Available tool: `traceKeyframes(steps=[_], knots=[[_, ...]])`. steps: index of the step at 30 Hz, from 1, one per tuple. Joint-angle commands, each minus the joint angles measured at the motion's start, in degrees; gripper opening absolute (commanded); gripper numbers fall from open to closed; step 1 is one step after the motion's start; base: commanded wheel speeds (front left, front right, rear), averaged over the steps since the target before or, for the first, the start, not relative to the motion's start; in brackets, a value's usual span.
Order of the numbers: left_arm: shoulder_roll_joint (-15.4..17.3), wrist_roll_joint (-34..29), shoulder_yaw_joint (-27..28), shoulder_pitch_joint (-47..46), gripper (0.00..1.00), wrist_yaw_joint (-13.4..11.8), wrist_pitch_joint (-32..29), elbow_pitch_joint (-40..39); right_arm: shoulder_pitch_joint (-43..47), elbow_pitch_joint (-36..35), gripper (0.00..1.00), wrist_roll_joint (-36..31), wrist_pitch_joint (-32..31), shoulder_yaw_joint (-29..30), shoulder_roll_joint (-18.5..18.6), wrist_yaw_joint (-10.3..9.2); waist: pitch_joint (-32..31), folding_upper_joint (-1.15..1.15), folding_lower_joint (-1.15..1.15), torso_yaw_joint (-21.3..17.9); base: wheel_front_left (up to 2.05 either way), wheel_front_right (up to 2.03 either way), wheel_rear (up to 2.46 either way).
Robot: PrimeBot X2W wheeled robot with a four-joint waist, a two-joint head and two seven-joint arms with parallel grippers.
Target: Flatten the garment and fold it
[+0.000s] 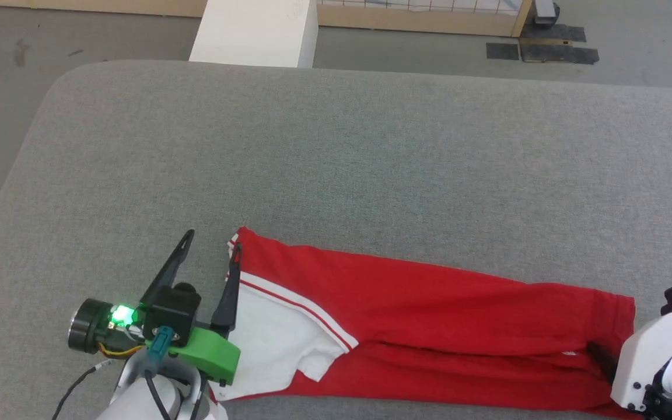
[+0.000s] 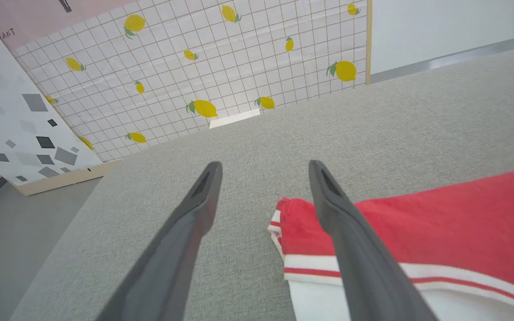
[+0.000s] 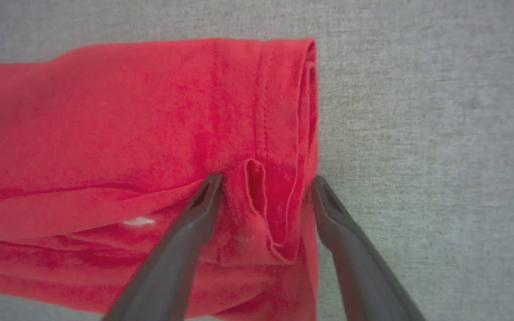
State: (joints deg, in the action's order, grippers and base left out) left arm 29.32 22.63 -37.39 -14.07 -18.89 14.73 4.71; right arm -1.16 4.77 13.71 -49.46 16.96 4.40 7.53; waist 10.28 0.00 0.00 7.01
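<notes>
Grey fabric surface (image 1: 336, 146) carries the folded garment (image 1: 429, 309). A lemon-patterned panel (image 2: 239, 58) stands beyond it. Left pincer (image 1: 213, 240) and right pincer (image 3: 267, 177) are both open, one at each garment end.

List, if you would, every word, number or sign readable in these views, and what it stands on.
"ANT": tail of a cut-off word on the pink panel, left wrist view.
The garment: no lettering legible; one white fleck is too small to read.
</notes>
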Motion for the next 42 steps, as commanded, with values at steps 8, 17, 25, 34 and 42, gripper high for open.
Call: traceKeyframes(steps=[8, 17, 25, 34, 42], knots=[[-1.33, -1.30, 1.97, 1.37, 1.00, 1.61, 0.27, 1.29, 1.13, 0.65, 0.00, 0.52, 0.82, -3.11, -1.51, -0.04, -0.79, 0.00, 0.00, -0.47, 0.00, 0.00, 0.00], [-2.09, -1.56, 3.33, 2.00, 1.00, 2.77, 0.27, 2.25, -0.16, 0.08, 0.00, 0.76, 1.93, 0.66, 3.93, -0.04, -2.63, 0.00, 0.00, -0.63, 0.00, 0.00, 0.00], [-2.29, -1.63, 4.09, 2.58, 1.00, 3.43, 0.27, 2.70, -1.29, 4.51, 0.00, -0.16, 4.39, 3.39, 10.41, -0.04, -3.33, 0.00, 0.00, -0.51, 0.00, 0.00, 0.00], [-2.22, -0.86, 4.66, 4.54, 1.00, 4.00, 0.27, 3.82, -0.02, 3.61, 0.00, 3.55, 4.23, -1.12, 10.17, -0.04, -6.88, 0.00, 0.00, -1.20, 0.00, 0.00, 0.00], [-2.59, -0.25, 4.47, 5.01, 1.00, 4.01, 0.26, 4.21, 3.96, -7.98, 0.00, 9.15, -2.78, -7.11, 9.64, -0.04, -9.29, 0.00, 0.00, -1.13, 0.00, 0.00, 0.00]])
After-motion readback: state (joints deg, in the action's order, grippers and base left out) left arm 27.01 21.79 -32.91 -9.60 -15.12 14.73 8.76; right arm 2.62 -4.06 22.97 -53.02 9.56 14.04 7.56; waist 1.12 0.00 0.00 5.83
